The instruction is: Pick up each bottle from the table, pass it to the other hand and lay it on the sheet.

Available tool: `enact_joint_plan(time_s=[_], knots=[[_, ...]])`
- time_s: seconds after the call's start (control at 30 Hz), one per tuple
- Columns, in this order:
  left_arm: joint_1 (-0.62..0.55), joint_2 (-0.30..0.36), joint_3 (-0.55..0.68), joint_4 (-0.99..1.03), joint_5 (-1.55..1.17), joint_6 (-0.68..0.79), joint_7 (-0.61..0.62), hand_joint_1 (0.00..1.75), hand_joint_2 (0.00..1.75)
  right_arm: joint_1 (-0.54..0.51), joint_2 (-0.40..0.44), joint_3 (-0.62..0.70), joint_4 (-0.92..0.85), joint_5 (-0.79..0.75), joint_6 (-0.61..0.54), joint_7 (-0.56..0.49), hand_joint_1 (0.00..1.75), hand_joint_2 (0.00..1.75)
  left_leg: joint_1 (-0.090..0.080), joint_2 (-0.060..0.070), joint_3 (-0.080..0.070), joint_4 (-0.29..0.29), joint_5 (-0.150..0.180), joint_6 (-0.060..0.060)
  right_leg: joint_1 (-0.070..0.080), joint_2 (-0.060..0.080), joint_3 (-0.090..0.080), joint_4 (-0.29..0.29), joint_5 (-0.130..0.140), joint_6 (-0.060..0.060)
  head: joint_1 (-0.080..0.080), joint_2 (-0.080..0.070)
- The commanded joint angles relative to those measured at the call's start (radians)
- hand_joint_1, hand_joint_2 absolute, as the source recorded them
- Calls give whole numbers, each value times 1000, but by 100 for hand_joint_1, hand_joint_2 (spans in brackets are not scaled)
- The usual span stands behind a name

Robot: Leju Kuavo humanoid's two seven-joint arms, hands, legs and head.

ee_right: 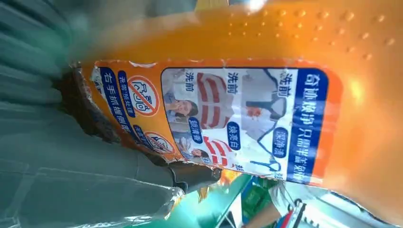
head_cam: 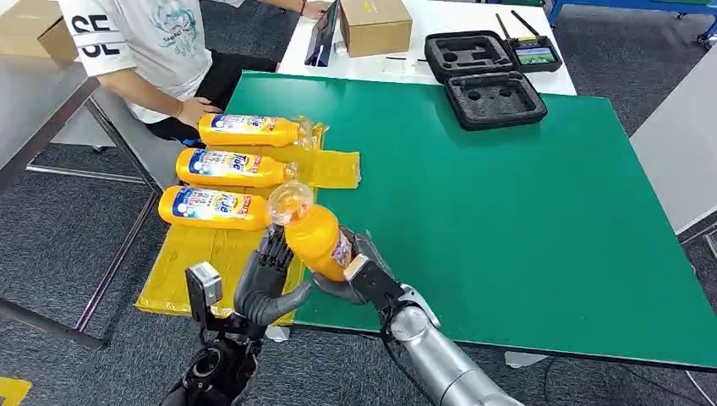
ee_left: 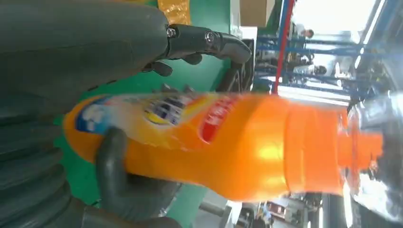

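Observation:
An orange detergent bottle [head_cam: 317, 241] hangs tilted over the near edge of the green table [head_cam: 507, 211], cap end up. My right hand [head_cam: 363, 275] grips its lower body from behind; the label [ee_right: 247, 123] shows large in the right wrist view. My left hand [head_cam: 270, 283] stands right beside the bottle [ee_left: 228, 142]. Its thumb [ee_left: 114, 161] is held out clear of the bottle while its fingers [ee_left: 209, 40] stay spread and apart from it. Three more orange bottles [head_cam: 230, 167] lie side by side on the yellow sheet [head_cam: 220, 254].
A person in a white shirt [head_cam: 144, 42] sits at the table's far left corner, one hand next to the farthest bottle. At the back are a cardboard box [head_cam: 374, 25], a black foam case [head_cam: 495, 100] and a tablet [head_cam: 321, 38]. The green surface right of the sheet is bare.

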Motion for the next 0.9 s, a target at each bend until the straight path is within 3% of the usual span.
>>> enact_joint_plan(time_s=[0.03, 0.7, 0.73, 0.77, 0.8, 0.9], knots=[[-97, 0, -52, 151, -9, -2, 17, 0, 175, -33, 41, 46, 114, 41, 34, -2, 175, 175, -1, -1, 7, -1, -2, 1, 0, -2, 7, -1, -3, -2, 0, 0], [-145, -7, -58, 213, 59, 7, -15, 0, 175, -54, 88, 105, 250, 118, 92, -2, 175, 175, 0, -1, 5, 0, -2, 1, 0, -2, 5, 0, -3, -2, 0, 0], [-147, -6, -56, 212, 61, 14, -21, 19, 175, -56, 87, 107, 251, 117, 90, -2, 175, 175, 0, -1, 6, 0, -3, 2, 0, -3, 7, 0, -4, -2, 0, 0], [-150, -6, -53, 212, 62, 22, -27, 155, 175, -59, 86, 107, 254, 114, 91, -2, 175, 175, 0, -1, 2, -1, -1, 1, 0, -2, 2, 0, -1, -1, 0, 0], [-152, -9, -46, 210, 74, 28, -33, 175, 175, -63, 86, 104, 253, 109, 83, -2, 175, 175, -1, -1, 4, -1, -2, 1, 0, -2, 4, 0, -2, -2, 0, 0], [-151, -6, -39, 194, 69, 73, -53, 175, 175, -69, 78, 114, 230, 77, 78, -2, 175, 175, 0, -2, 2, 0, -1, 1, 0, -2, 2, 0, -2, -1, 0, 0]])
